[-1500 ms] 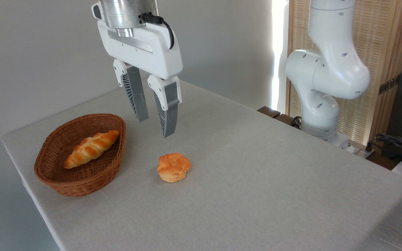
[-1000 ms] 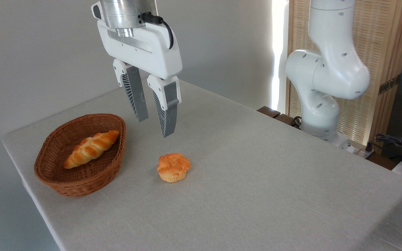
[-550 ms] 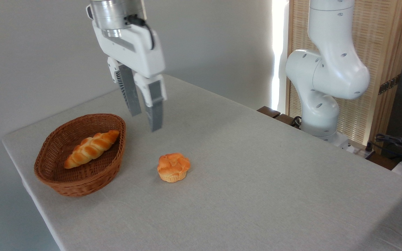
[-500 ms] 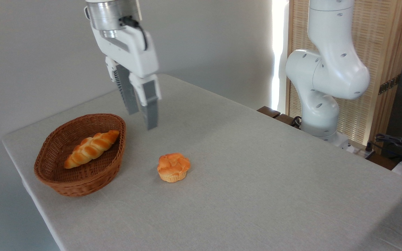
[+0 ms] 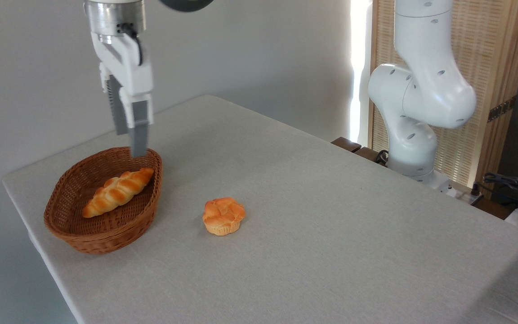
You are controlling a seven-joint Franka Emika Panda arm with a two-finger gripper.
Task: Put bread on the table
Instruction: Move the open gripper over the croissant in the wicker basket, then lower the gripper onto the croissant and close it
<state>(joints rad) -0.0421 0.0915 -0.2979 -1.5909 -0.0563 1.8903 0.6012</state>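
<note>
Camera view: nearest, a muffin-shaped bun (image 5: 223, 216) is seen on the table (image 5: 331, 234). Farther left, the bread (image 5: 118, 191) lies in the wicker basket (image 5: 101, 234), long axis running near-left to far-right. Above its far end hangs the gripper (image 5: 131, 144), edge-on; jaw spacing cannot be judged.

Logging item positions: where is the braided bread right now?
The bread lies inside the wicker basket at the table's left end, left of the round bun, below the hand.
</note>
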